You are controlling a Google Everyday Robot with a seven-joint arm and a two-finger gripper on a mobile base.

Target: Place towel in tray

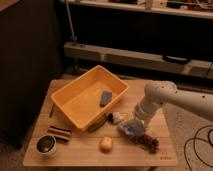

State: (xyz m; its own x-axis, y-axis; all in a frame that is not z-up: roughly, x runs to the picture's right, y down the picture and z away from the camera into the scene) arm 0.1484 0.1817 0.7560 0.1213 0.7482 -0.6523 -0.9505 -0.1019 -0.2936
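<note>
A crumpled grey-blue towel (pixel 131 128) lies on the wooden table (pixel 80 152), to the right of the orange tray (pixel 75 102). The tray holds a small grey object (pixel 105 97). My gripper (pixel 137 118) is at the end of the white arm (pixel 159 97), lowered right over the towel's upper edge, hovering above it.
A dark reddish clump (pixel 149 143) lies right of the towel. A yellow-orange piece (pixel 106 144), a striped bar (pixel 59 133) and a round dark tin (pixel 46 144) sit along the front. A green item (pixel 98 124) and a small dark-and-white object (pixel 115 117) lie by the tray's front corner.
</note>
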